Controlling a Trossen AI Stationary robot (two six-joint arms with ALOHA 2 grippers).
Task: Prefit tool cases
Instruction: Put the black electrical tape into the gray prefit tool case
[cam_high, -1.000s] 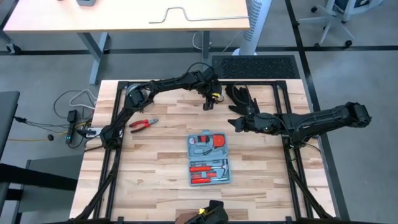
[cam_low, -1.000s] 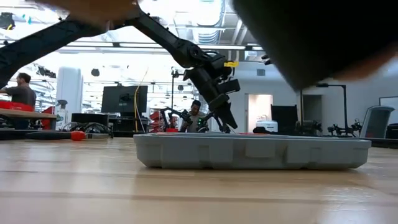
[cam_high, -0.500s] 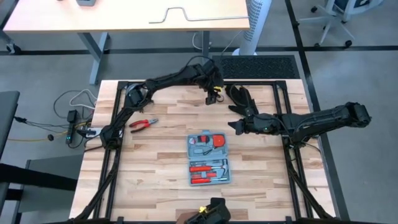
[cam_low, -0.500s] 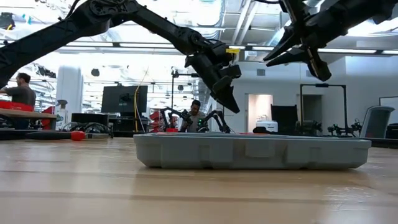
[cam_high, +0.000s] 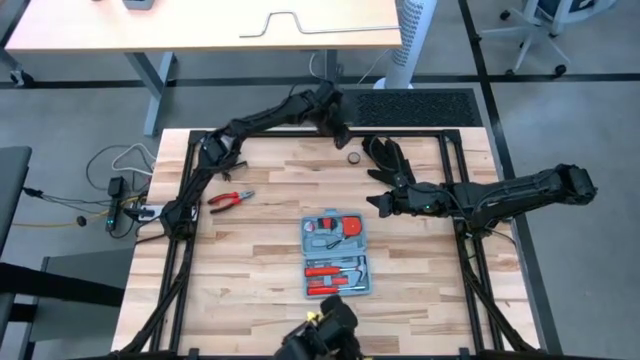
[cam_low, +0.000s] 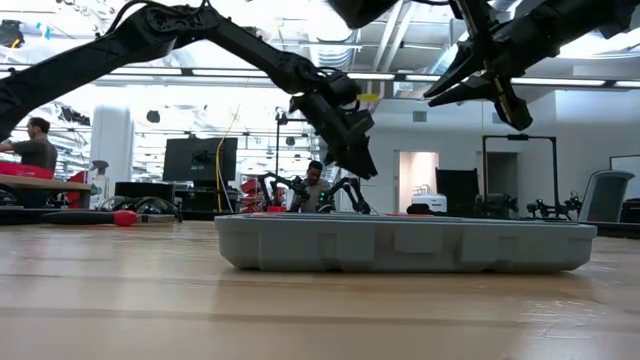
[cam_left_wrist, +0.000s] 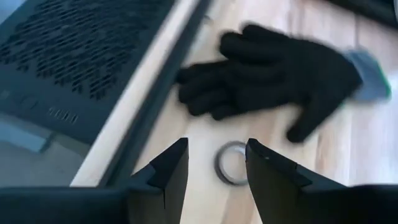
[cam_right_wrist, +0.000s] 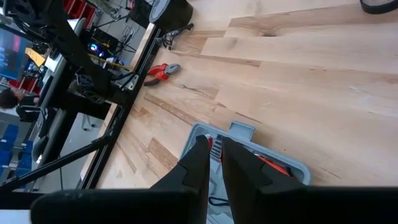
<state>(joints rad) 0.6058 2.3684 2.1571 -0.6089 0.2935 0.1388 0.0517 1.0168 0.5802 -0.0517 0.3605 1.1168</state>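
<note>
Blue-grey tool case (cam_high: 337, 256) open and flat on desk (cam_high: 255, 250), centre-near, red tools seated in recesses. Touched by neither arm.

Left gripper (cam_high: 338, 128) raised at far edge, jaws spread, empty, looking down on tape roll (cam_left_wrist: 231, 163) and black glove (cam_left_wrist: 273, 68). Right gripper (cam_high: 383, 201) hovering on near side of case, jaws a little apart, holding nothing. Red-handled pliers (cam_high: 230, 200) loose, well left of case.

Risks, as judged:
- Pliers not yet in case. Poor grip on the handles could drop them or seat them skewed in a recess.
- Light case likely to slide or tip if pressed off-centre with nothing bracing it.
- Glove and roll close to left arm's path, easily swept along on a low reach.

Against a second ago:
- Left gripper pulled back from over the desk to far edge.
- Roll now lying free beside glove.
- Case and pliers unmoved; right gripper has moved.
</note>
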